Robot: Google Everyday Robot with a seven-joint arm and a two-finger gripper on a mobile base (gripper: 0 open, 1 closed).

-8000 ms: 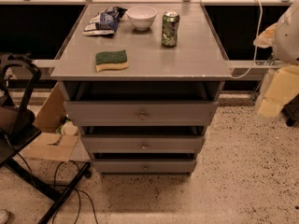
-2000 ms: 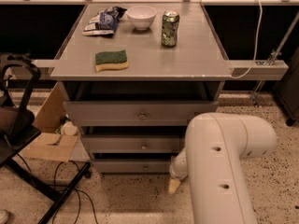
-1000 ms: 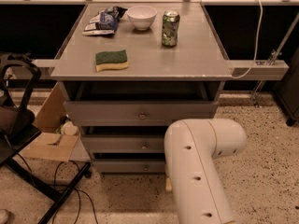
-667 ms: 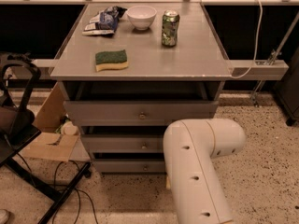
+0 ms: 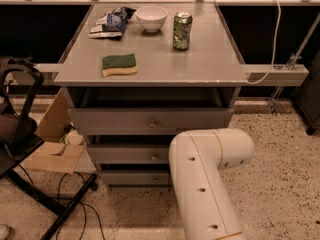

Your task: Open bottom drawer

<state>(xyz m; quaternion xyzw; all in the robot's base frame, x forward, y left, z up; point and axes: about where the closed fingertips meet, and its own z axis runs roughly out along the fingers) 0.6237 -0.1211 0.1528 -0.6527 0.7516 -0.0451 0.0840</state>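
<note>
The narrow grey bottom drawer (image 5: 131,178), lowest under the grey counter (image 5: 200,64), looks shut. The tool is hidden behind the bulky white arm (image 5: 202,184) near the drawer's small round metal knob (image 5: 155,179), so its grip cannot be told. The reach seems in hand; next comes a firm hold and a straight outward pull.

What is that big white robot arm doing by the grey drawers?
The robot's white arm is bent in front of the stack of grey drawers, right next to the bottom drawer. Its job is to pull that drawer open, but the drawer looks shut right now. The claw is out of sight, so I can't tell if it is touching the knob. The sponge, bowl and can sit on top, and nobody is touching them.
</note>
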